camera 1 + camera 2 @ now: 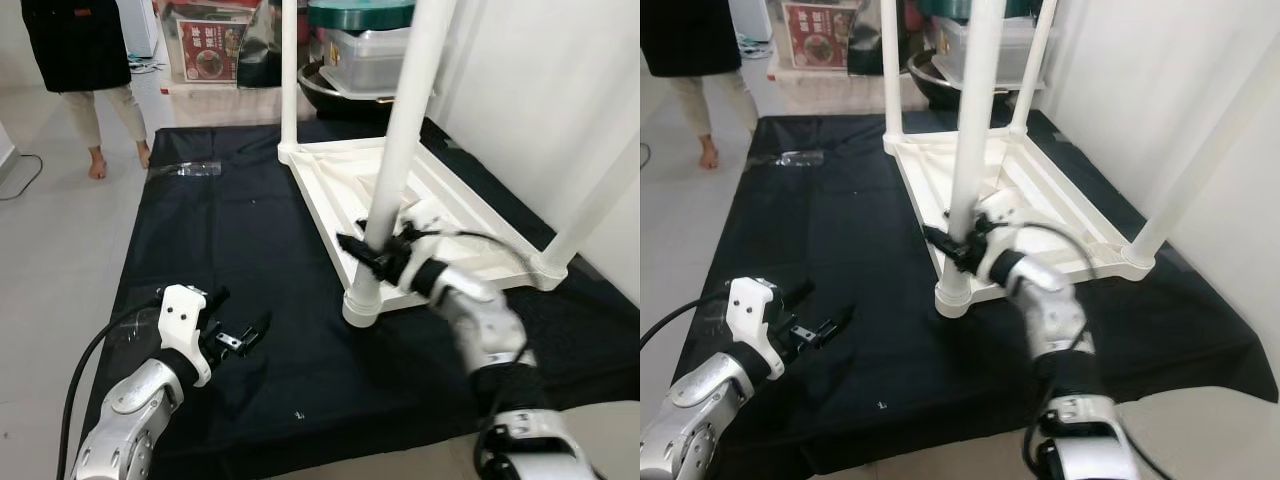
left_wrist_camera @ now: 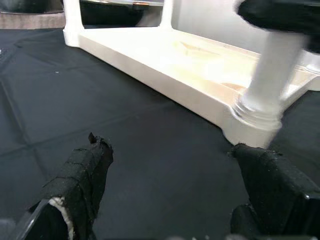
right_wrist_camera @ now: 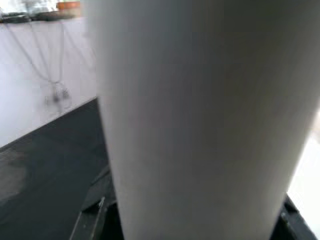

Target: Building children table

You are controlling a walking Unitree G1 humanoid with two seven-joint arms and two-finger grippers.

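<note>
Hovering spread and empty over the black mat (image 1: 250, 250), left gripper (image 1: 235, 338); further right, right gripper (image 1: 378, 252) clenched around the near leg (image 1: 400, 150) of the upturned white table (image 1: 440, 200). Risks cross-threading or tipping that leg if twisted off-axis in its corner socket (image 1: 362, 300).

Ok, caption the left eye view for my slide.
Right pincer clamps a white table leg on the upturned tabletop; left pincer hovers open over the black mat.
</note>
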